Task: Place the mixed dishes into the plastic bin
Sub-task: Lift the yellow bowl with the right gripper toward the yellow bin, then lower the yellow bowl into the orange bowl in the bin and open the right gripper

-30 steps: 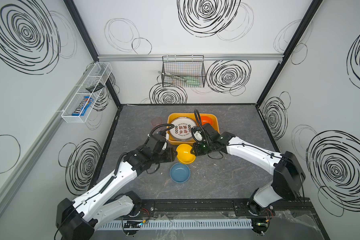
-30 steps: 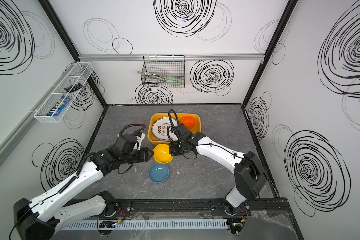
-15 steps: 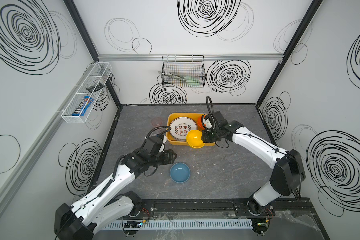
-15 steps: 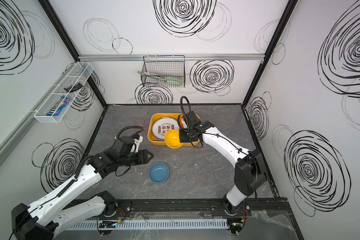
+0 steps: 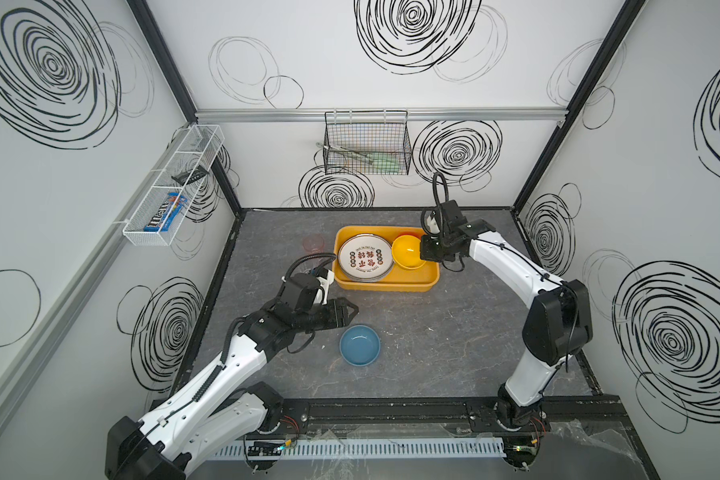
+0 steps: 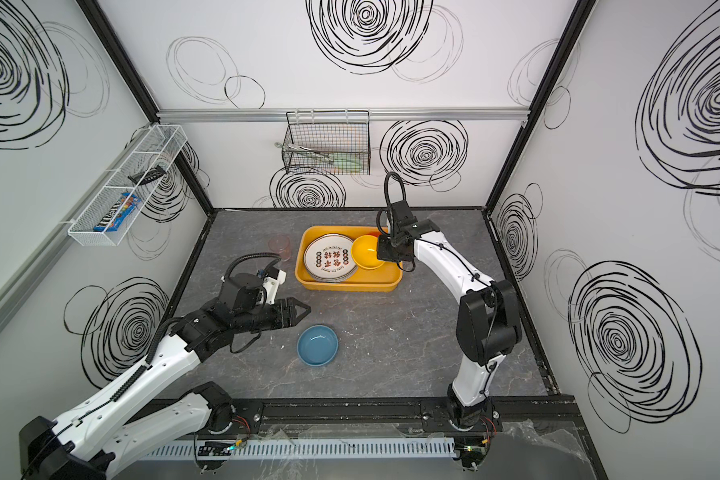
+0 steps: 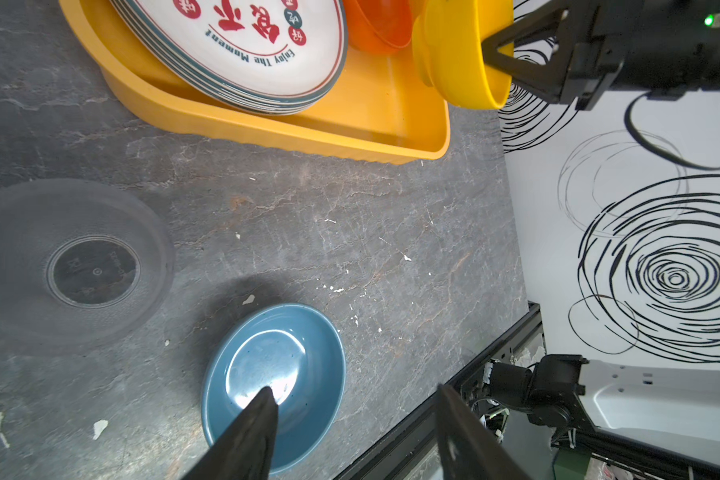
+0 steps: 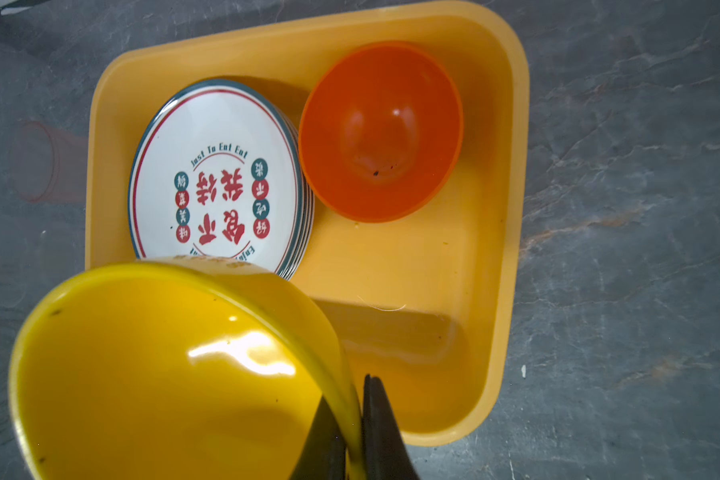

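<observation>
over the yellow bin (image 5: 385, 286), the right gripper (image 5: 424, 250) pinches the yellow bowl (image 5: 408, 251) — beside a plate (image 5: 364, 257) reading "just to eat eat"; the left gripper (image 5: 350, 313) gapes wide.

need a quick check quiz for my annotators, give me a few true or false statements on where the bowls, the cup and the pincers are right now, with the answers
1. The right pincer grips the yellow bowl by its rim. True.
2. The blue bowl lies inside the plastic bin. False: it sits on the table, outside the bin.
3. The left pincer holds the pinkish cup. False: its jaws are open and empty, and the cup stands on the table beside the bin.
4. The orange bowl sits in the bin next to the plates. True.
</observation>
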Robot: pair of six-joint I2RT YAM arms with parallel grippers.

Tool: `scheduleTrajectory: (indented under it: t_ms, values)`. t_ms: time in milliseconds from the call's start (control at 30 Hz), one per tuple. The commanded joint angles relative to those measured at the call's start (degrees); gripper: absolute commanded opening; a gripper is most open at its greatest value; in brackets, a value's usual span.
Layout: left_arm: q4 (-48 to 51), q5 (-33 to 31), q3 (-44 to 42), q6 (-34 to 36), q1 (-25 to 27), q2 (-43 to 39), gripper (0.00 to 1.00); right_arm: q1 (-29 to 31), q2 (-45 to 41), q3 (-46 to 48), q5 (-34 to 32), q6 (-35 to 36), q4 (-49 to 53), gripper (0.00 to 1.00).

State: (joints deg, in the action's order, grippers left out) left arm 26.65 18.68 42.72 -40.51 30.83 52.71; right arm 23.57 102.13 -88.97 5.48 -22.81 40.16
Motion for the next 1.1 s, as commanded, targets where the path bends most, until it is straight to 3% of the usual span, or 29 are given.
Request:
scheduleTrajectory:
  t_ms: [0,367,1067]
  values:
    - [-2.7,0.9,-0.8,-0.4,-0.8,-0.3,0.65,-1.5,2.5,-4.7,-1.1,0.3,1.1,0.00]
    - [-2.9,1.3,-1.5,-0.8,-1.2,0.1,0.65,-4.1,13.7,-17.3,-3.0,0.1,4.3,0.01]
    - [-3.1,1.5,-2.9,-1.3,-1.2,0.5,0.64,-4.9,25.9,-28.5,-5.7,-0.7,6.5,0.02]
